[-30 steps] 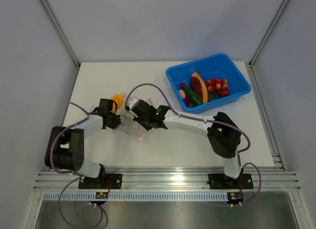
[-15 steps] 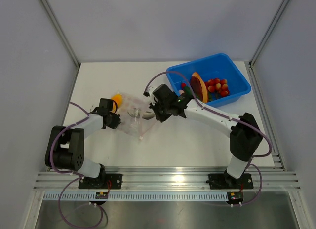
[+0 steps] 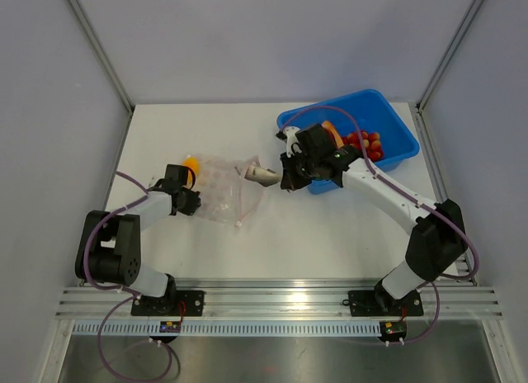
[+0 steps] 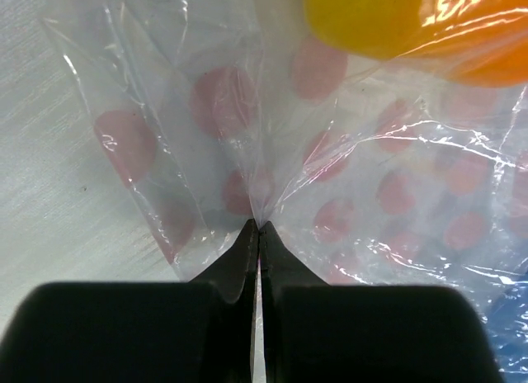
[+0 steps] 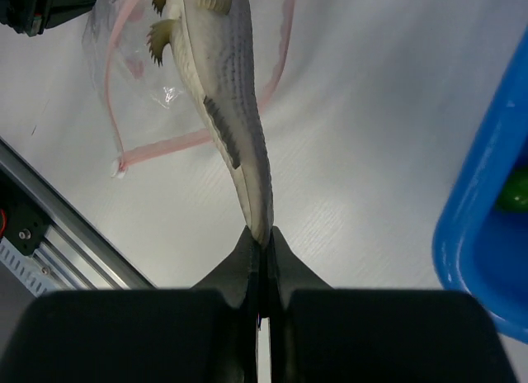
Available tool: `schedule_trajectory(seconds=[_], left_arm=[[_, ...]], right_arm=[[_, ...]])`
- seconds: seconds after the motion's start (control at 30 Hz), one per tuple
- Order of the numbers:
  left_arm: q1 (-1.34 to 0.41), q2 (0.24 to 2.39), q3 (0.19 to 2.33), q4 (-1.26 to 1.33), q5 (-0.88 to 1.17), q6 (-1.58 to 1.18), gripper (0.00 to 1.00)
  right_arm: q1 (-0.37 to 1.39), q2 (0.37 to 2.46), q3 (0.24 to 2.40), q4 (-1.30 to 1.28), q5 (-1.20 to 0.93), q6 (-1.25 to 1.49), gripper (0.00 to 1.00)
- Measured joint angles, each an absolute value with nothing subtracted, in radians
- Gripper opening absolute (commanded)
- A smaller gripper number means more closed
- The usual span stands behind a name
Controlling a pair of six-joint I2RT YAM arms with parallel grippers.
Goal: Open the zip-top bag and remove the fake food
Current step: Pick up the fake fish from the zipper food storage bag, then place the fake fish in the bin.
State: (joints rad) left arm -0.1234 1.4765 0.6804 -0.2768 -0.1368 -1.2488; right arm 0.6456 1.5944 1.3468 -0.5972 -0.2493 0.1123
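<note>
The clear zip-top bag [image 3: 224, 191] lies crinkled on the white table, its pink zip strip [image 5: 162, 143] hanging open in a loop. My left gripper [image 3: 195, 205] is shut on the bag's left edge, with the thin film pinched between the jaws [image 4: 258, 227]. A yellow-orange fruit [image 4: 375, 16] is still inside the bag at its far left [image 3: 192, 165]. My right gripper [image 3: 281, 178] is shut on the tail of a grey fish [image 5: 221, 86], whose front end is still in the bag's open mouth. The fish [image 3: 261, 175] points back toward the bag.
A blue bin [image 3: 394, 127] stands at the back right with red tomatoes [image 3: 364, 144] and an orange-brown wedge [image 3: 332, 136] in it. Its wall [image 5: 487, 226] shows at the right of the right wrist view. An aluminium rail [image 3: 272, 294] runs along the near edge.
My right gripper has drawn the grey fish partly out of the bag and carried it right toward the blue bin. The bag has spread out flatter. The left gripper has stayed put.
</note>
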Motion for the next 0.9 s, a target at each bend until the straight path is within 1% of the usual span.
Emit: schedule_trajectory(seconds=[0.33, 0.6, 0.9], left_arm=[[-0.117, 1.477, 0.680, -0.278, -0.138, -1.250, 0.00], [-0.116, 1.477, 0.680, -0.279, -0.137, -1.250, 0.00], [-0.116, 1.477, 0.680, -0.278, -0.134, -1.250, 0.00]], right_arm=[[0.559, 1.429, 1.271, -0.575, -0.218, 0.148, 0.00], [0.502, 1.286, 1.161, -0.460, -0.042, 0.198, 0.00], [0.395, 1.290, 1.125, -0.360, 0.075, 0.245, 0.00]])
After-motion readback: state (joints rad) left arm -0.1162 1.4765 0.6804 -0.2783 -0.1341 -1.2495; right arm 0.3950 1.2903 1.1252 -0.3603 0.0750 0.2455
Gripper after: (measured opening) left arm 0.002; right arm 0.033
